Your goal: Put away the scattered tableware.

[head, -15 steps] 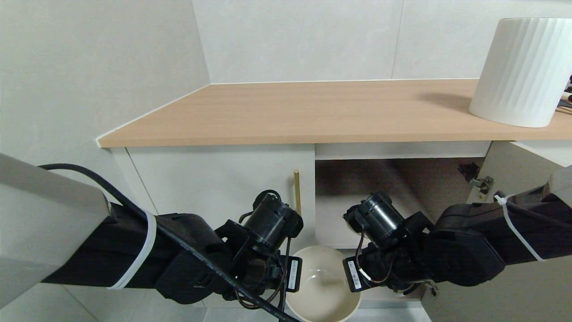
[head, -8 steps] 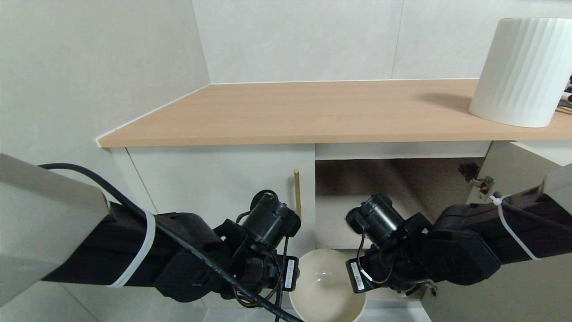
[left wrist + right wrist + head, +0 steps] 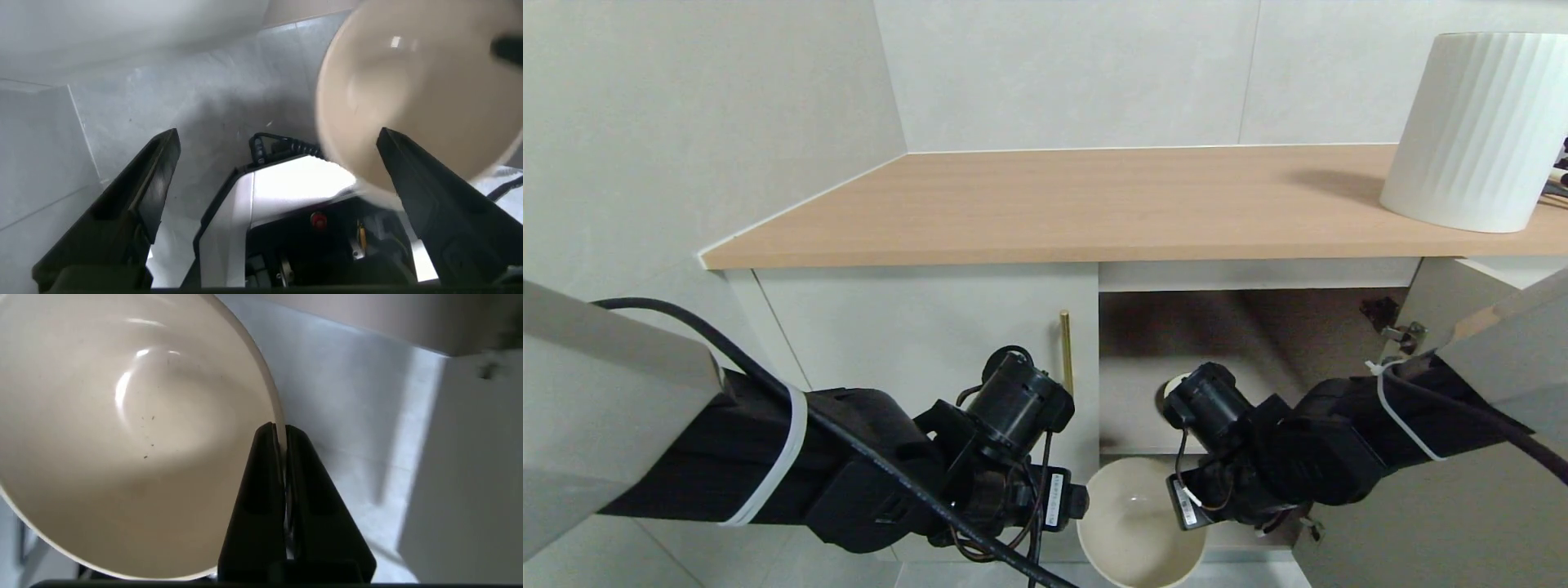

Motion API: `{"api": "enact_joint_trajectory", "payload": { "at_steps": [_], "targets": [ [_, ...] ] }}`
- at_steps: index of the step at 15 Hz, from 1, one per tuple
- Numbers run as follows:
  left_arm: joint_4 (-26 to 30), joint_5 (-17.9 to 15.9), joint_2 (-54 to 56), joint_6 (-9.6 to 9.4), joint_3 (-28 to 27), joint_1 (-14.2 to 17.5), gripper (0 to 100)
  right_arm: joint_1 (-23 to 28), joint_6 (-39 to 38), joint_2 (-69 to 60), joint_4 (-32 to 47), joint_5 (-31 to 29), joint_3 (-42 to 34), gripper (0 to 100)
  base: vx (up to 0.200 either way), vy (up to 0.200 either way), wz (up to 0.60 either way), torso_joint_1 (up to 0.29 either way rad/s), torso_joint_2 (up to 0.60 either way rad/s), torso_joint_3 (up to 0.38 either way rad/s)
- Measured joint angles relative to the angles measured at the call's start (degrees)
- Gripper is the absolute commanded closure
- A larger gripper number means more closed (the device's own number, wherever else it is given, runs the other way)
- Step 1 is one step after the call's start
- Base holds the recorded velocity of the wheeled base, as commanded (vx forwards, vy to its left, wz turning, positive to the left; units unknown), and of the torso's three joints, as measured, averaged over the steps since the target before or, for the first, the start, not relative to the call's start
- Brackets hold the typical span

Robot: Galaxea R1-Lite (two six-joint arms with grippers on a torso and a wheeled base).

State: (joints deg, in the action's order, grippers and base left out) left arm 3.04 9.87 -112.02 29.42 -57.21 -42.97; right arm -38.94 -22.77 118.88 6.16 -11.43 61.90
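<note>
One bowl (image 3: 1141, 531): cream, round, its hollow facing up to the head view; it hangs low before the cabinet, in front of the seam between the closed door and the open compartment, between the two arms.
Right pincer (image 3: 282, 445): closed on the bowl's rim, one dark finger (image 3: 260, 514) inside the wall and the other outside, the rim nipped between them on the bowl's right side.
Left pincer (image 3: 278, 139): open wide, its two dark fingers (image 3: 131, 204) spread well apart, holding nothing; it sits just beside the bowl's left side, and I cannot tell whether it touches the rim.
Bowl inside: bare and glossy, with a few tiny dark specks on the wall in the right wrist view.
Counter (image 3: 1054, 204): light wood top, running across above the cabinet.
Closed door (image 3: 915, 343): pale, on the left half, with an upright brass handle (image 3: 1064, 351) at its right edge.
Open compartment (image 3: 1241, 327): right half of the cabinet, dark inside, a hinge (image 3: 1405, 333) at its right wall.
Ribbed container (image 3: 1478, 131): white, tall and round, upright at the counter's right end.
Floor (image 3: 188, 90): pale grey tiles under the bowl.
</note>
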Motion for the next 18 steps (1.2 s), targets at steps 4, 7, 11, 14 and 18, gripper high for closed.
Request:
{"api": "enact_joint_trajectory", "payload": {
  "at_steps": [4, 7, 11, 14, 18],
  "targets": [
    [-0.06, -0.05, 0.06, 0.04, 0.0, 0.0, 0, 7.33, 0.79, 2.45, 0.0, -3.07, 2.04, 100, 0.0, 0.0, 0.0, 0.0, 0.0, 0.0],
    [-0.04, -0.05, 0.13, 0.09, 0.0, 0.04, 0, 13.28, -1.77, 3.04, -2.35, -3.1, 5.1, 100, 0.0, 0.0, 0.0, 0.0, 0.0, 0.0],
    [-0.02, -0.06, 0.2, 0.09, -0.01, -0.07, 0, 16.84, -6.07, 4.05, -12.97, -3.04, 6.39, 100, 0.0, 0.0, 0.0, 0.0, 0.0, 0.0],
    [-0.04, -0.05, 0.2, 0.09, -0.01, 0.04, 0, 18.79, -7.68, 5.51, -16.09, -3.23, 7.03, 100, 0.0, 0.0, 0.0, 0.0, 0.0, 0.0],
    [-0.04, -0.05, 0.2, 0.11, -0.01, -0.02, 0, 21.08, -8.45, 7.5, -16.41, -3.62, 9.02, 100, 0.0, 0.0, 0.0, 0.0, 0.0, 0.0]
  ]
}}
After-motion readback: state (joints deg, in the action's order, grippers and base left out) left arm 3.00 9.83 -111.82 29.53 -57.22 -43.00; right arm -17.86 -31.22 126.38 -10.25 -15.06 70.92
